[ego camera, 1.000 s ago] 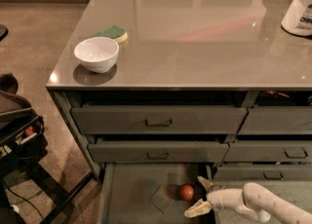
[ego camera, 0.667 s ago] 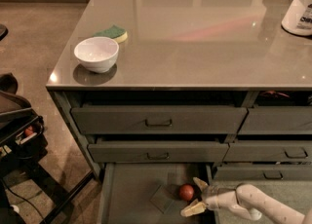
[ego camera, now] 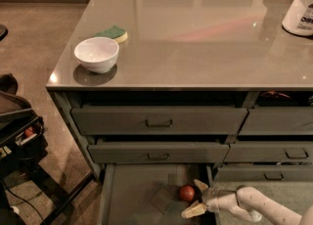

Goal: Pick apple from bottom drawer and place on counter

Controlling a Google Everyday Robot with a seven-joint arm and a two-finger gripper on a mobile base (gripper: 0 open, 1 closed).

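Apple in open drawer, gripper spread at its side

Apple [ego camera: 187, 193] lies on the floor of the pulled-out bottom drawer [ego camera: 129, 194], near the drawer's right wall and just beside a tan patch [ego camera: 163, 200]. The gripper [ego camera: 195, 198] reaches in from the right, its 2 fingers parted and empty, 1 above the fruit and 1 below; whether they touch it cannot be told. On the counter [ego camera: 195, 38] stand a white bowl [ego camera: 96, 54], a green sponge [ego camera: 114, 33] and a white tub [ego camera: 299, 11].
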